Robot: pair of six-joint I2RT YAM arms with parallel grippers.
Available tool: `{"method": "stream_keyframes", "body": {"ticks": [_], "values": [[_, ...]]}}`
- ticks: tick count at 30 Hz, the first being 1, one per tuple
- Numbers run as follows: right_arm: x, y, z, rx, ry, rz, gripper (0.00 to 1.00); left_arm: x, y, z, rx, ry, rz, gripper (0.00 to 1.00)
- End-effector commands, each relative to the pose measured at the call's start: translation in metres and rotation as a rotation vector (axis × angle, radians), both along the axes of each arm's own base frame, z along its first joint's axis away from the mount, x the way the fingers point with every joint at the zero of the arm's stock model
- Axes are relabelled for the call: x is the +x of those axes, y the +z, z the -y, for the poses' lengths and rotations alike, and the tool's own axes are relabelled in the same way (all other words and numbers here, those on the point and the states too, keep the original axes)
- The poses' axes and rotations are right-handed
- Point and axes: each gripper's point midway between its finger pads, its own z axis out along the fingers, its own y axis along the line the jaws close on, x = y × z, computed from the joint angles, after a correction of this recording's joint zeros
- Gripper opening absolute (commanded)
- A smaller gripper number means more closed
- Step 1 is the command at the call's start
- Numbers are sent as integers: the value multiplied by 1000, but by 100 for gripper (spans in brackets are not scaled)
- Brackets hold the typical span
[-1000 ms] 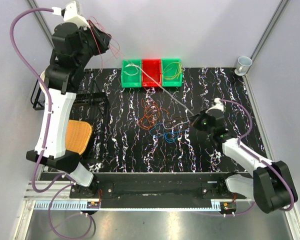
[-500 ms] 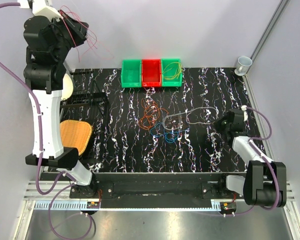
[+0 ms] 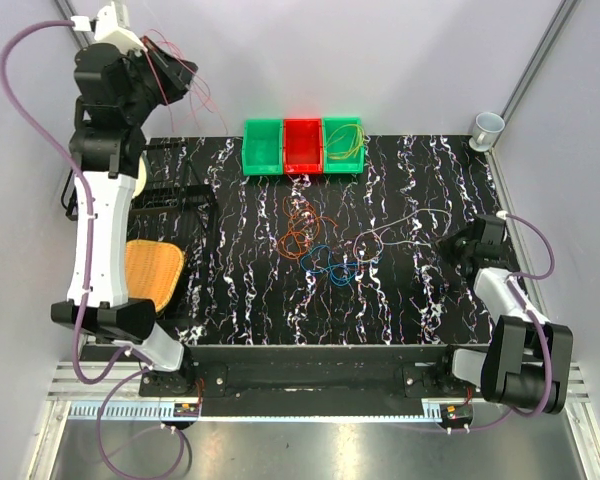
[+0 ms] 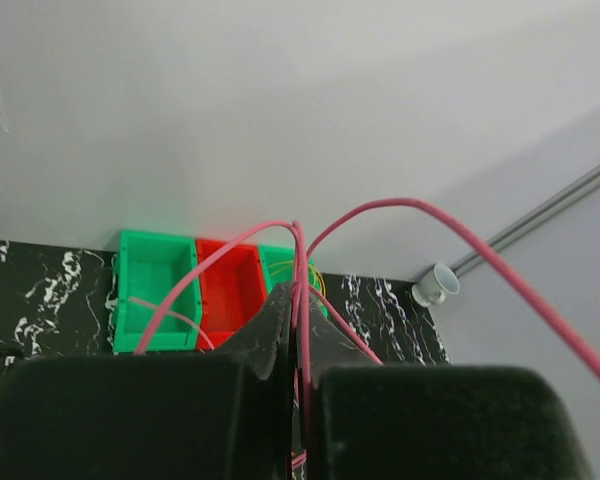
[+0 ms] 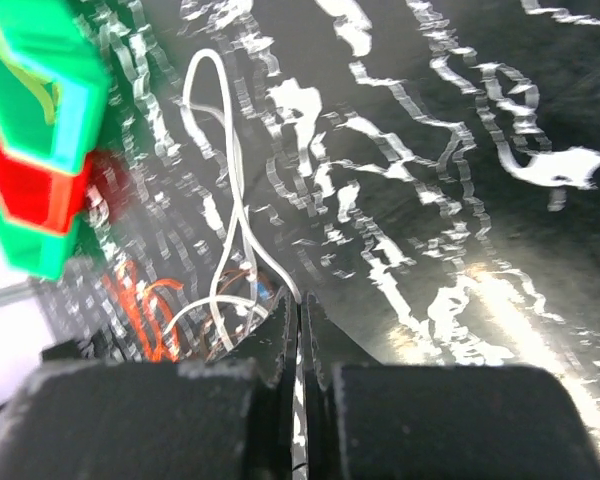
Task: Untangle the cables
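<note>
Retreating rightward, right claw drags white cable, clamped; raised left claw pinches red cable.

Bright, even light; glare streaks the table and the right wrist view blurs

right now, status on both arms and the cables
Left gripper raised, jaws shut on red cable. Right gripper low, jaws shut on white cable. Orange-blue tangle at centre, white cable trails to it. Nothing seen blocking either arm.

red-and-green bins, white cup, woven mat
</note>
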Motion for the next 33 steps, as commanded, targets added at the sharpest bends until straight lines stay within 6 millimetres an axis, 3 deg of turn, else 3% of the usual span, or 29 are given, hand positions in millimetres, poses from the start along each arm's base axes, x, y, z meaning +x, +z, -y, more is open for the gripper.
{"method": "stream_keyframes", "body": {"ticks": [1,3,5,6,7,8,9,10,12,16,19,24,26,27,29,33], "values": [[9,39,-12,-3,92,106,0,26,-1,15,-36,-80,50,0],[8,42,-14,-6,107,116,0,36,-6,19,-35,-93,48,0],[7,41,-16,-4,120,115,0,57,-24,25,-17,-96,13,0],[8,41,-17,1,128,115,0,61,-20,27,-9,-95,25,0],[8,41,-18,3,134,115,0,77,-39,32,14,-96,-15,0],[8,39,-18,5,137,109,0,84,-45,32,27,-78,-27,0],[8,40,-20,12,146,115,0,88,-38,34,37,-72,-9,0],[9,40,-22,21,149,115,0,104,-61,40,67,-73,-50,0],[9,38,-27,47,169,114,0,117,-66,41,97,-45,-44,0],[14,38,-34,62,196,124,0,158,-114,59,142,-47,-75,0],[14,36,-38,69,205,120,0,182,-144,60,160,-16,-97,0],[16,30,-48,87,238,108,0,212,-190,69,191,-20,-99,0],[15,29,-48,82,241,109,0,221,-193,71,195,-10,-77,0],[15,30,-49,84,244,110,0,228,-206,73,205,-12,-85,0],[15,31,-51,87,252,121,0,236,-210,74,213,-9,-57,0],[16,32,-57,95,270,130,0,254,-238,72,224,23,-53,0]]}}
